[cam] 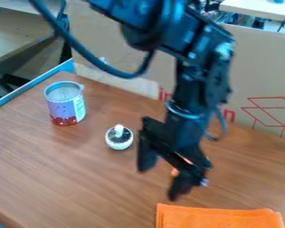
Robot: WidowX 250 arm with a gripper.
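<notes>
A black gripper (161,180) hung over a wood-grain table (67,178), its two fingers spread apart, right of one small round object (119,139) with a dark top and a white knob pointing up. One orange-red item (174,172) showed in part behind the gripper — too hidden to name, its long axis unclear. One orange cloth (219,218) lay at the near edge, right of center, its visible part running left to right. One open-topped can (66,109) stood upright at far left, its purple label bearing a white panel of print too small to read. Along the far side, a cardboard panel (258,67) carried a red line drawing of a box — and red lettering partly blocked by the arm.
</notes>
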